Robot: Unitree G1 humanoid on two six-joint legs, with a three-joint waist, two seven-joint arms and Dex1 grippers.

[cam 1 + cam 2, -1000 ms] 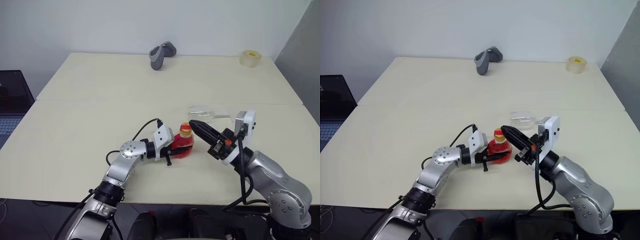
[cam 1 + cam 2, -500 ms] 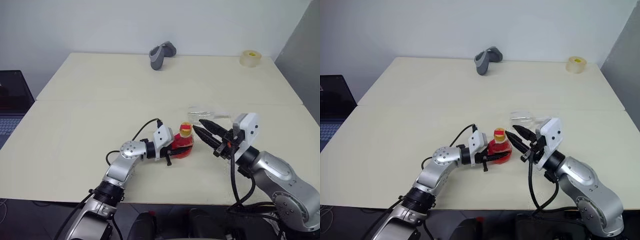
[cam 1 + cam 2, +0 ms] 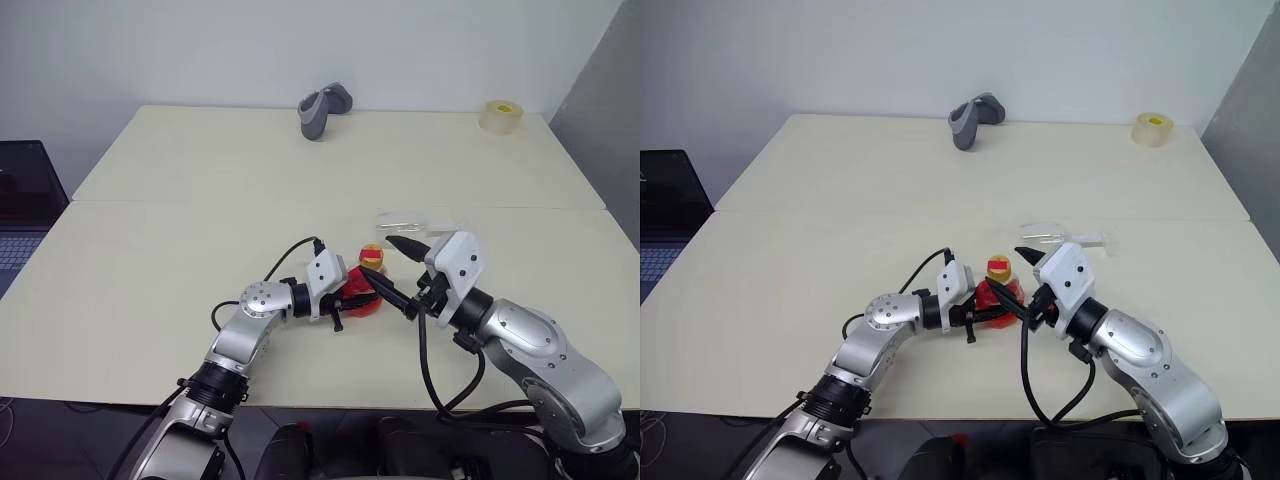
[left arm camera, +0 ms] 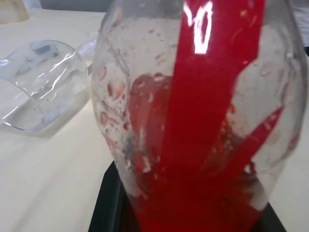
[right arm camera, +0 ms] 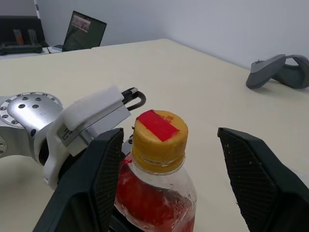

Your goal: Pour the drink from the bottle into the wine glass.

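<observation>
The bottle [image 3: 364,291], small and clear with a yellow cap [image 5: 159,134] and red band, stands upright on the table near its front edge. The red drink [image 4: 203,145] fills its lower body. My left gripper [image 3: 353,297] is shut on the bottle's body from the left. My right gripper [image 5: 170,131] is open, with one black finger on either side of the cap and a gap between each finger and the cap. The wine glass [image 3: 412,224] lies on its side on the table just behind the bottle.
A grey curved object [image 3: 323,108] sits at the table's far edge. A roll of tape [image 3: 499,115] sits at the far right corner. A laptop [image 3: 20,215] stands beyond the table's left edge. A seam [image 3: 200,203] crosses the table.
My right gripper has opened from shut, rolled, and shifted left so that its fingers now straddle the bottle's cap. The left gripper and the bottle have not moved.
</observation>
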